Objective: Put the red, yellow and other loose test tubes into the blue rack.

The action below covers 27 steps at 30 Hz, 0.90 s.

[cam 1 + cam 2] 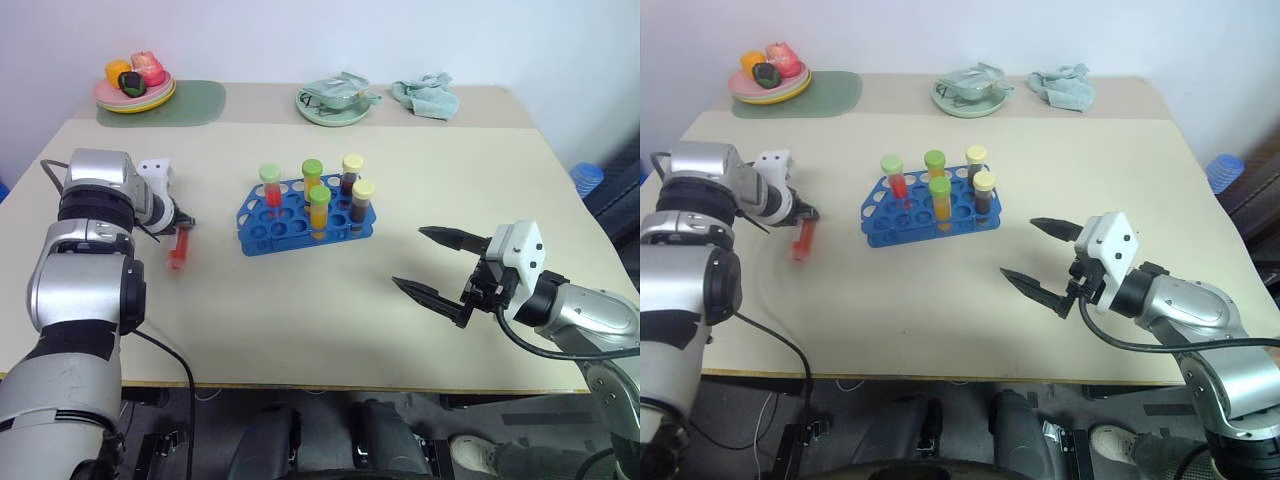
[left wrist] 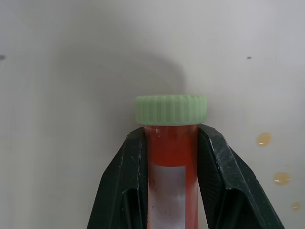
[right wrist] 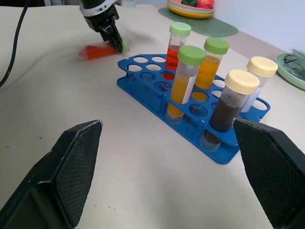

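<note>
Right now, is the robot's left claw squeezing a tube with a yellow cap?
No, the left gripper is shut on a red test tube whose cap is pale green, as the left wrist view shows.

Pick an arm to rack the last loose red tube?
Left. Its pincer is already shut on the red tube lying left of the blue rack. The right pincer hangs open and empty on the rack's far side.

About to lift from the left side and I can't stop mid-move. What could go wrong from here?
1. The left gripper pinches the red tube just below its green cap, so the long body may swing or slip on the lift.
2. The blue rack already holds five tubes; the carried tube could knock them.
</note>
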Tool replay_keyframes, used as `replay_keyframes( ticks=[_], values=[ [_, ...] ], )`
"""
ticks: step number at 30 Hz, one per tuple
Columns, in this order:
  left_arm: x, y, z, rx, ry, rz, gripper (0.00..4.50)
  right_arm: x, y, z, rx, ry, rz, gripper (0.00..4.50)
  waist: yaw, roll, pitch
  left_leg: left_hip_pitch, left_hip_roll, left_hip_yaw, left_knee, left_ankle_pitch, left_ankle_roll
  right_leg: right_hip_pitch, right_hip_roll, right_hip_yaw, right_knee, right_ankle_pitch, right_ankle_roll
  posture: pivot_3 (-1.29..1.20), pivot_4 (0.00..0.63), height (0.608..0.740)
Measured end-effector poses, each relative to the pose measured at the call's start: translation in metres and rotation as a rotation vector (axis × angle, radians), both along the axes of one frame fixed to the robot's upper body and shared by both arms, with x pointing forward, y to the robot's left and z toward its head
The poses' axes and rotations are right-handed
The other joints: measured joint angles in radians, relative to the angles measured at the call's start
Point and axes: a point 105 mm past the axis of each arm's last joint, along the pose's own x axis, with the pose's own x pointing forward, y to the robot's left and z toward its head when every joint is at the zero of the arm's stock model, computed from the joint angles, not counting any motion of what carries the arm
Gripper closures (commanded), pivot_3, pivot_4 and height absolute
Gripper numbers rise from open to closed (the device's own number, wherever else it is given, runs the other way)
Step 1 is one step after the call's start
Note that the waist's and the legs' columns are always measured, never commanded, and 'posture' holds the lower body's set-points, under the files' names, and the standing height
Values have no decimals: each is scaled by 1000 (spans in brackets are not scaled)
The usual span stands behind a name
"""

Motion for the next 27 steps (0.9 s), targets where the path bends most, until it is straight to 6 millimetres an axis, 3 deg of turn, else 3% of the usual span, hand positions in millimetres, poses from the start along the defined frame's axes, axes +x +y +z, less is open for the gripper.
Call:
replay_keyframes(
  ticks=[5, 7, 9, 11, 13, 15, 18, 23, 27],
  values=[
    [2, -7, 12, -42, -78, -70, 3723, 1, -1, -1, 1, 2, 9, 0, -1, 0, 0, -2, 0, 0, 0, 0, 0, -1, 0, 0, 0, 0, 0, 0, 150, 740],
    [8, -16, 31, -93, -234, -154, 3723, 2, -3, -1, 3, 4, 12, 0, -1, 0, 0, -4, 0, 0, 0, 0, -1, -3, 0, 0, 1, 0, 0, 0, 150, 740],
    [7, -28, 66, -159, -502, -270, 3723, 4, -5, 0, 4, 4, 17, 0, -5, 0, 0, -7, 1, 0, 1, 0, -1, -7, -1, 0, 0, 0, 0, 0, 150, 740],
    [-8, -39, 98, -187, -755, -398, 3723, 8, -7, 2, 6, -1, 18, 0, -8, 0, 0, -8, 1, 0, 1, 1, -1, -8, -1, 0, 1, 0, 0, 0, 150, 740],
    [-34, -56, 114, -230, -917, -551, 3723, 11, -8, 4, 8, -7, 19, 0, -6, 1, -1, -7, 1, 0, 1, 1, -2, -8, -1, 0, 1, 0, 0, 0, 150, 740],
    [-53, -72, 110, -244, -1013, -643, 3723, 13, -8, 5, 8, -13, 23, 0, -3, 3, -2, -5, 1, 0, 1, 1, -2, -6, -1, 0, 1, 0, 0, 0, 150, 740],
    [-64, -90, 88, -276, -1049, -682, 3723, 13, -7, 5, 5, -15, 28, 0, 5, 3, -2, -3, 1, -1, 2, 1, -1, -2, -1, 0, 0, 0, 0, 0, 150, 740],
    [-57, -114, 76, -196, -1162, -735, 3723, 11, -12, 0, -3, 5, 9, 0, 3, 3, -2, -2, 1, -1, 2, 1, -1, -1, -1, 0, 0, 0, 0, 0, 150, 740],
    [-44, -132, 51, -121, -1231, -778, 3723, 6, -21, 0, -16, 0, -37, 0, 3, 3, -2, -2, 1, 0, 1, 1, -1, -1, 0, 0, 0, 0, 0, 0, 150, 740]
  ],
)
